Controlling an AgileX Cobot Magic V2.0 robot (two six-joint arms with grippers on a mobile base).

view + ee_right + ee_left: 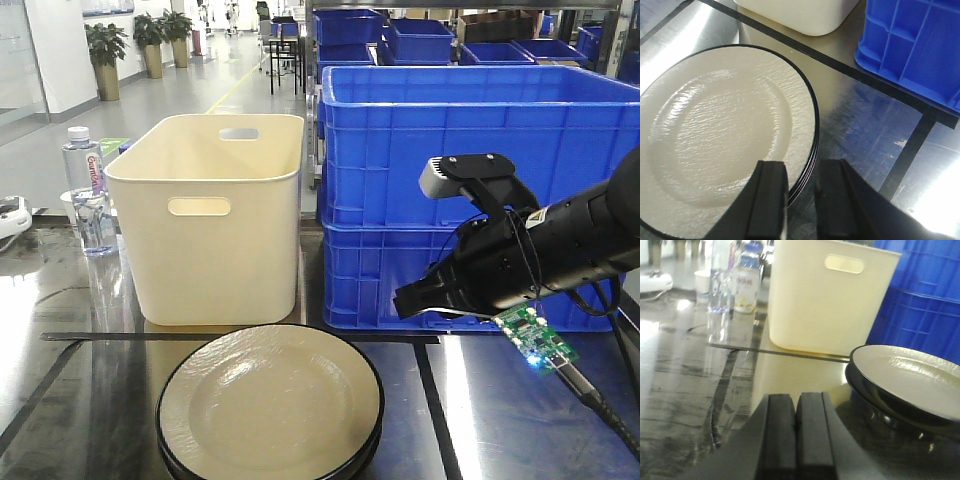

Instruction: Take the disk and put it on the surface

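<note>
From my remote station I saw the disk point(270, 405), a cream plate with a black rim atop a stack of like plates, resting at the front edge of the bench point(500, 410). The right fingers point(801, 200) stood slightly parted above the stack's rim, gripping nothing. The left fingers point(797, 432) were pressed together, well above the bench just beside the stack. A cream bin point(210, 215) and blue crates point(470, 190) stood toward the back edge.

Plates point(270, 405) on the tabletop point(500, 420), before bin point(215, 215) and crates point(470, 190).
</note>
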